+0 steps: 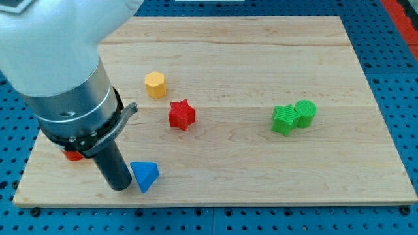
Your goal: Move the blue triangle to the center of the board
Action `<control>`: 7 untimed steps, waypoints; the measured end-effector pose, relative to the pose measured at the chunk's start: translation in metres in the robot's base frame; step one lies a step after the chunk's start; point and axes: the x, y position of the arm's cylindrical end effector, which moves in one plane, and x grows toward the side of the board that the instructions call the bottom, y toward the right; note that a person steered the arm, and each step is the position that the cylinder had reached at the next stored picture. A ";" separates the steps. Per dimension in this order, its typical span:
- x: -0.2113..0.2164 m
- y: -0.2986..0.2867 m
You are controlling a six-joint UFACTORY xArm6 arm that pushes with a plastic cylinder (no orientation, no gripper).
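Near the view's bottom left corner of the wooden board (261, 59), my tip (120, 187) sits on the wood, touching or all but touching the left side of the blue triangle (145, 175) — I cannot tell for sure whether any gap is left between them. That triangle lies close to the board's bottom edge, well to the left of the middle and pointing down toward the view's bottom. I carry no fingers to spread or pinch, only a straight dark rod (112, 163) that holds nothing; it comes down out of my grey and white arm (62, 85), which fills the view's top left and hides part of the board behind it. Just left of the rod, a small piece of a red block (74, 155) peeks out from under my arm — its shape is hidden. Above the triangle, toward the view's top, stands a yellow hexagon block (155, 85), and just below and to the right of that is a red star (181, 115), the two near each other but apart. Far over on the view's right, well away from my tip, a green star-like block (284, 120) and a green cylinder (305, 112) sit side by side, touching. Around the board runs a blue pegboard table (392, 46).
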 end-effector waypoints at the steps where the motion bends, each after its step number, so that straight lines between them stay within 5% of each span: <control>1: 0.000 0.031; 3: 0.000 0.082; 5: -0.054 0.115; 7: -0.065 0.178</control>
